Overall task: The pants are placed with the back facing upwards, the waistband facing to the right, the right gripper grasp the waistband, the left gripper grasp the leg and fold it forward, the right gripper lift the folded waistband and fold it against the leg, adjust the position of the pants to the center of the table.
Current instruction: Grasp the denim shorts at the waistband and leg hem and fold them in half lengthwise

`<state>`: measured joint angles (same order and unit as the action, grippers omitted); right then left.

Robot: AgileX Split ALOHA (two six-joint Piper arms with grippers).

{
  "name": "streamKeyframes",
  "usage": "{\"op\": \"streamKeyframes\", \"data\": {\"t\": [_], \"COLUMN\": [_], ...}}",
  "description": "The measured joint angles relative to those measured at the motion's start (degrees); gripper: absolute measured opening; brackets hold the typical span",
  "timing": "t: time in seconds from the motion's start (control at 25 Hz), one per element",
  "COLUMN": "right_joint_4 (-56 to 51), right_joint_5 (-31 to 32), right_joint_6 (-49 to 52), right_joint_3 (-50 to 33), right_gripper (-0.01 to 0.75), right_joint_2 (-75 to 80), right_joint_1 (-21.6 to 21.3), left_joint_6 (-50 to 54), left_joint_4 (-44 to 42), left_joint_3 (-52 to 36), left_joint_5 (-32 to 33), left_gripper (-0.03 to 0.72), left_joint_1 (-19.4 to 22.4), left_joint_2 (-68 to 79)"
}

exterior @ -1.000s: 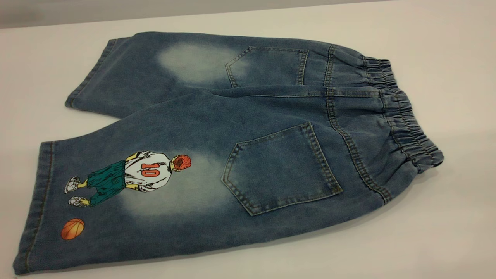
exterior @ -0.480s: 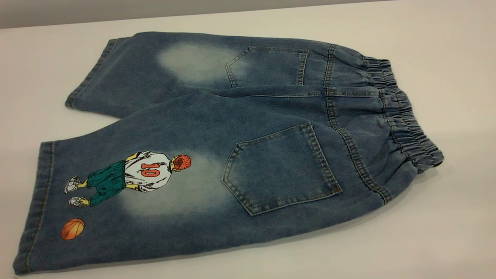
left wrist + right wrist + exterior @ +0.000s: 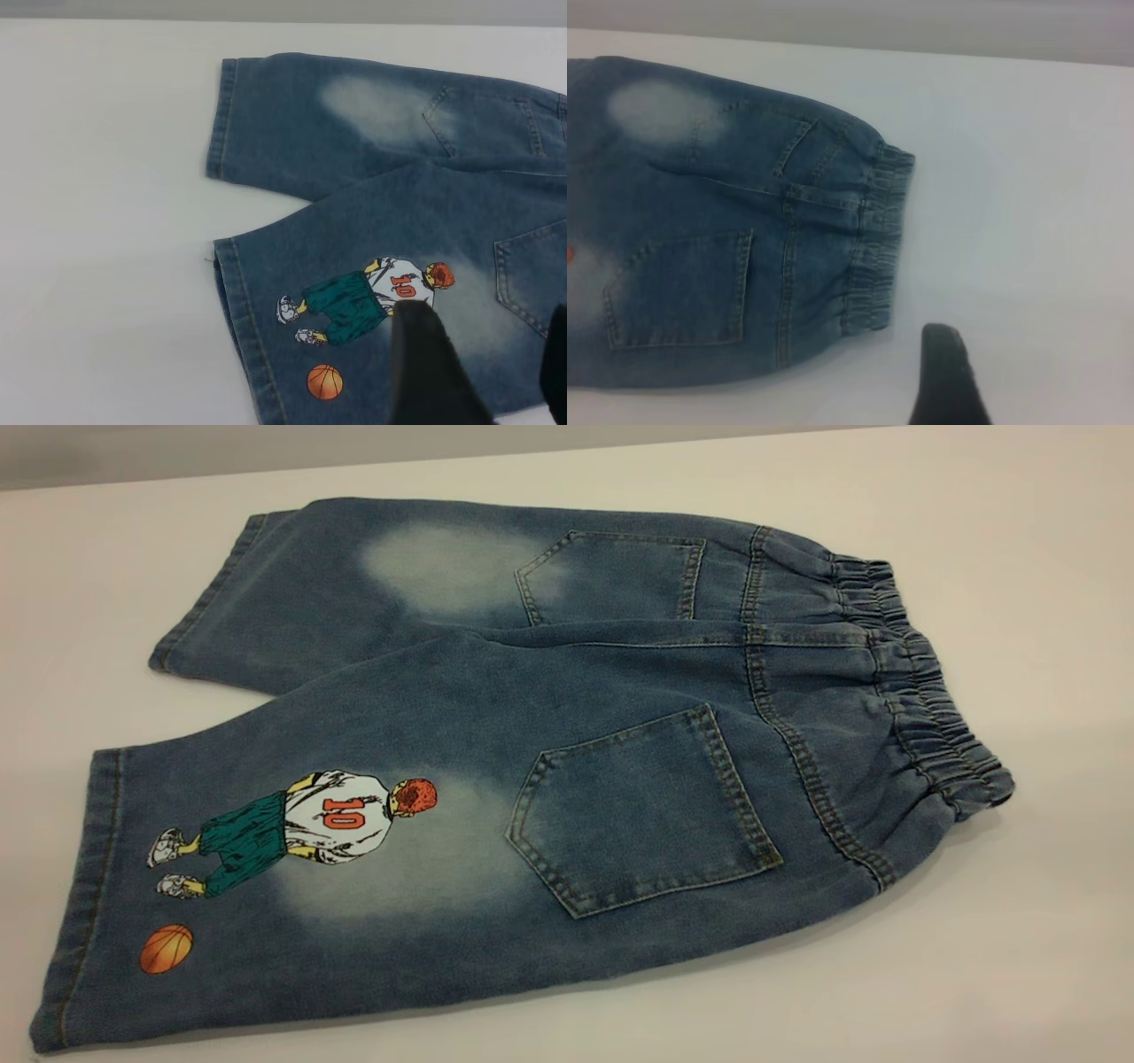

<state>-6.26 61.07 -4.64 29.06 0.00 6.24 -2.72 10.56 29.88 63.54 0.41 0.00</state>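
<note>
The pants (image 3: 567, 717) lie flat on the white table (image 3: 1019, 558), back side up with two patch pockets showing. The waistband (image 3: 930, 691) points right. The printed leg (image 3: 292, 841) with the number 10 player and orange basketball is nearest the front left. No gripper shows in the exterior view. My left gripper (image 3: 492, 354) hovers open above that leg (image 3: 354, 301), beside the player print, holding nothing. My right gripper (image 3: 1041, 354) is over bare table just off the waistband (image 3: 877, 239); one dark finger (image 3: 943, 372) shows with empty space beside it.
The plain leg (image 3: 337, 593) with a faded patch lies at the back left. Bare tabletop (image 3: 974, 974) surrounds the pants on the right and front. The table's far edge (image 3: 443, 460) runs along the back.
</note>
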Motion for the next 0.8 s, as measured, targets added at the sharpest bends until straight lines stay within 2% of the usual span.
{"op": "streamKeyframes", "data": {"t": [0.68,0.8], "right_joint_4": [-0.06,-0.06], "right_joint_5": [0.00,0.00], "right_joint_6": [0.00,0.00], "right_joint_3": [0.00,0.00], "right_gripper": [0.390,0.390], "right_joint_2": [0.00,0.00], "right_joint_1": [0.00,0.00], "left_joint_6": [0.00,0.00], "left_joint_4": [0.05,0.11], "left_joint_3": [0.00,0.00], "left_joint_5": [-0.24,-2.00], "left_gripper": [0.309,0.309], "left_joint_1": [0.00,0.00], "left_joint_2": [0.00,0.00]}}
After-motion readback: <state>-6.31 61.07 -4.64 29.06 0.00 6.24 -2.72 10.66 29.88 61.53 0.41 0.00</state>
